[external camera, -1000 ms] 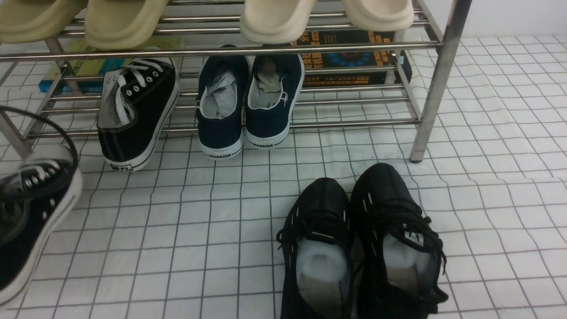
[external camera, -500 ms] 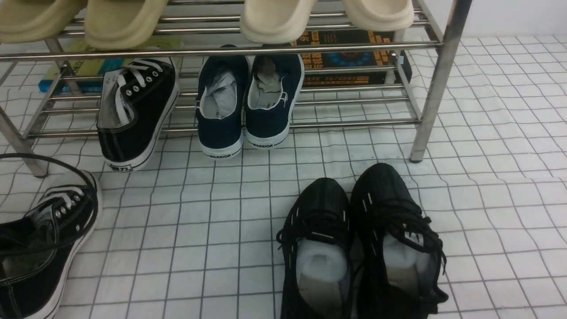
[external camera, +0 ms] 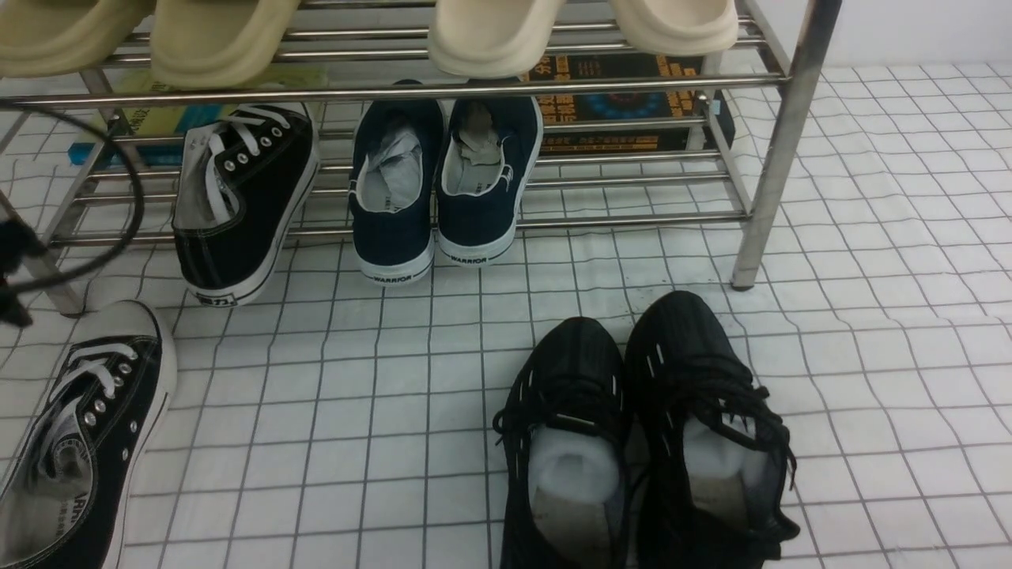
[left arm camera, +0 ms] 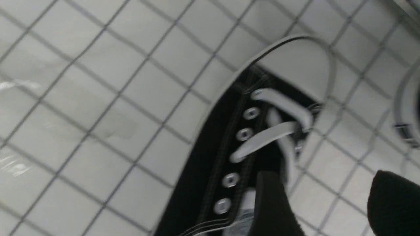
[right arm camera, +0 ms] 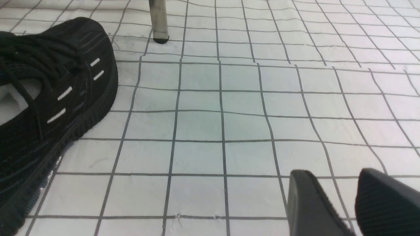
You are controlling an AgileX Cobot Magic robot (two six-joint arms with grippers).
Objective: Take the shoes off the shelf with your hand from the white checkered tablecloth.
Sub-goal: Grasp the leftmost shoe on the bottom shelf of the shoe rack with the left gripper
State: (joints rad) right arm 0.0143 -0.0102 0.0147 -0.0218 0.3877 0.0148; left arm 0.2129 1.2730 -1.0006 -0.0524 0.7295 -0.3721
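One black canvas shoe (external camera: 87, 427) with white laces lies flat on the white checkered tablecloth (external camera: 356, 379) at the front left. Its mate (external camera: 245, 197) still leans on the lower rails of the steel shelf (external camera: 779, 150). My left gripper (left arm camera: 325, 177) hovers open just above the lying shoe (left arm camera: 249, 141), and only cloth shows between its fingers (left arm camera: 272, 203). In the front view only a black bit of this hand (external camera: 12, 269) and its cable loop show at the left edge. My right gripper (right arm camera: 331, 177) hangs low over bare cloth, slightly open and holding nothing.
Navy WARRIOR slip-ons (external camera: 443, 182) sit on the lower tier beside the leaning shoe. Beige slippers (external camera: 221, 35) rest on the top tier, with boxes (external camera: 624, 111) behind the shelf. All-black mesh sneakers (external camera: 648, 427) stand front centre, left of my right gripper.
The shoe in my left gripper came down onto the cloth at the front left. The gripper opened, let it go and rose; its cable loop swung up.
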